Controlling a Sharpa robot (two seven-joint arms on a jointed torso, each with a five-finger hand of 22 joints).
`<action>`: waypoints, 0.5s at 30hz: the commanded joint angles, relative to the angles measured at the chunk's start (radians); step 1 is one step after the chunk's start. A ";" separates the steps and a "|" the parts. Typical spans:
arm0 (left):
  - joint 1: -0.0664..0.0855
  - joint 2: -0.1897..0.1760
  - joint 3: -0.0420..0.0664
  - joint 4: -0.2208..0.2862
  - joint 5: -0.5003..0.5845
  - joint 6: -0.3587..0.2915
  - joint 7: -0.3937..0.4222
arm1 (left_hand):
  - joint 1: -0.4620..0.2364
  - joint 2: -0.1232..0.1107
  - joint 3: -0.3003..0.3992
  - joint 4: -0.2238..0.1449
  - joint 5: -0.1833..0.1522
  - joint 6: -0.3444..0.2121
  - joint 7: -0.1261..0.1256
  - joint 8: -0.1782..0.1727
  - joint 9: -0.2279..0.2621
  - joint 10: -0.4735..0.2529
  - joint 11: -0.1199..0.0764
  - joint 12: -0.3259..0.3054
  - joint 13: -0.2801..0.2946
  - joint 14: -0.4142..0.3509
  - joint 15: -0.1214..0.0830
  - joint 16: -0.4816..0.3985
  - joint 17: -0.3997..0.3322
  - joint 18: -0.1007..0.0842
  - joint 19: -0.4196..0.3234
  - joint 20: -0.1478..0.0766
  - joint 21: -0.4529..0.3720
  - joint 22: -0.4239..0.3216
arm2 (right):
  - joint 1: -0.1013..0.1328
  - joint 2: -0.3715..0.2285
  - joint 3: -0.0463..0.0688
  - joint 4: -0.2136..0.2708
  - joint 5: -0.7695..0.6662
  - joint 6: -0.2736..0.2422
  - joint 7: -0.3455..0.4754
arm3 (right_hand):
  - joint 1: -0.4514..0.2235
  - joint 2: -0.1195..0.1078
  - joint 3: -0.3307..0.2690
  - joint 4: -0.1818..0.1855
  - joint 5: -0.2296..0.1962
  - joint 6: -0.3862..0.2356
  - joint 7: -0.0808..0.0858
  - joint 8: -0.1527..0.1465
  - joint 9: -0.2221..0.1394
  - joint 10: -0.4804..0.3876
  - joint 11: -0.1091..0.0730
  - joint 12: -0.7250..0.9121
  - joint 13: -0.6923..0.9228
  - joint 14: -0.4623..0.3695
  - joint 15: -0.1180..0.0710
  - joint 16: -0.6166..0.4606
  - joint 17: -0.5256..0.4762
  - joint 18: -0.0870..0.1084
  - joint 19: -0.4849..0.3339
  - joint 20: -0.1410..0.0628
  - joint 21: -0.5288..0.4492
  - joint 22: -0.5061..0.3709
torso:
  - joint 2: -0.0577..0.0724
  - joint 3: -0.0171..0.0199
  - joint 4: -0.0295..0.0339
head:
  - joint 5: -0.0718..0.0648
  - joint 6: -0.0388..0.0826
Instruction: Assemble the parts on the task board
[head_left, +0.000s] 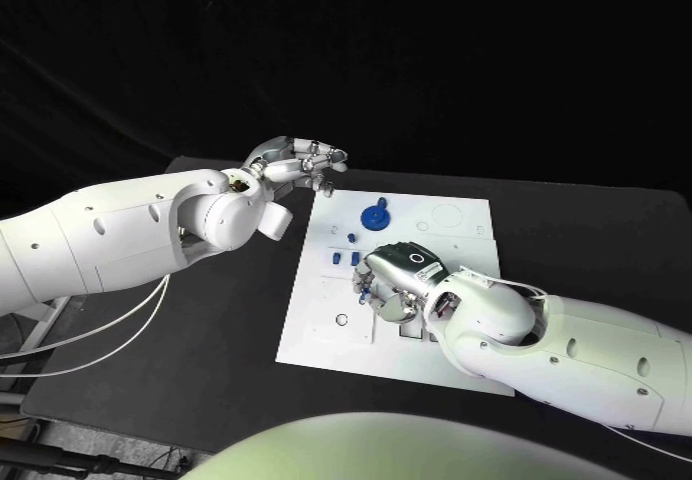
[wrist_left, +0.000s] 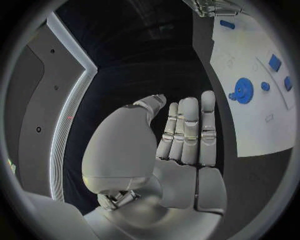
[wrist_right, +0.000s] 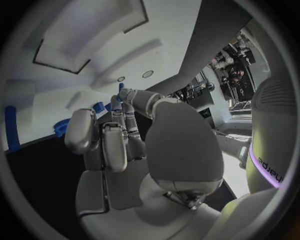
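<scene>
White task board (head_left: 325, 340); blue parts (head_left: 375, 216); black table (head_left: 188, 350); silver fingers (head_left: 310, 155); white arms.

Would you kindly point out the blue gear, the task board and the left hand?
blue gear (head_left: 375, 216), head view, its toothed face.
task board (head_left: 325, 345), head view, bare near corner.
left hand (head_left: 296, 162), head view, its palm.

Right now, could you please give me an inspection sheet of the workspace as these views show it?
Surface: black table, with the white task board lying in the middle.
Job's things: blue gear on the board's far part; small blue parts beside the right robot hand.
Clutter: nothing seen.
Robot hands: left robot hand raised beyond the board's far left corner, fingers apart, holding nothing; right robot hand low over the board's middle, holding a small blue part between its fingertips.
Cables: white cables hang under the left arm.
Surroundings: dark backdrop behind the table.
</scene>
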 joint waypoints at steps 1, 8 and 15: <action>0.000 0.003 0.000 0.001 0.007 0.017 0.005 | -0.009 0.000 -0.004 0.001 -0.005 -0.006 0.001 0.004 0.002 -0.006 0.002 0.002 -0.002 -0.004 0.003 -0.005 -0.001 0.009 0.003 0.002 -0.006 -0.001 | -0.004 0.004 0.000 -0.005 -0.018 0.007 0.014 | 0.004 0.014 0.005 -0.002 0.003 0.002 0.001 0.002 0.001 0.057 -0.047 0.002 0.047 0.067 -0.006 0.006 0.044 -0.007 -0.002 -0.007 -0.002 0.004 | 0.000 0.0000 0.0004 | 0.005 -0.004; 0.000 0.004 0.000 0.001 0.007 0.021 0.000 | -0.010 0.000 -0.004 0.001 -0.005 -0.006 0.001 0.004 0.002 -0.007 0.002 0.002 -0.002 -0.004 0.003 -0.005 -0.002 0.009 0.003 0.003 -0.007 -0.002 | -0.008 0.006 -0.002 -0.011 -0.017 0.011 0.016 | 0.004 0.014 0.004 -0.002 0.003 0.001 0.002 0.002 0.001 0.057 -0.047 0.001 0.048 0.067 -0.006 0.006 0.044 -0.007 -0.002 -0.007 -0.002 0.004 | 0.000 0.0003 -0.0008 | 0.008 -0.008; 0.000 0.004 0.000 -0.001 0.006 0.026 -0.006 | -0.010 0.000 -0.004 0.002 -0.005 -0.007 0.001 0.004 0.002 -0.008 0.002 0.002 -0.002 -0.004 0.003 -0.005 -0.002 0.010 0.004 0.003 -0.007 -0.002 | -0.009 0.006 -0.002 -0.012 -0.017 0.018 0.015 | 0.004 0.014 0.004 -0.002 0.003 0.001 0.002 0.002 0.001 0.057 -0.047 0.001 0.048 0.067 -0.006 0.006 0.044 -0.007 -0.002 -0.007 -0.002 0.004 | 0.000 0.0007 -0.0002 | 0.013 -0.008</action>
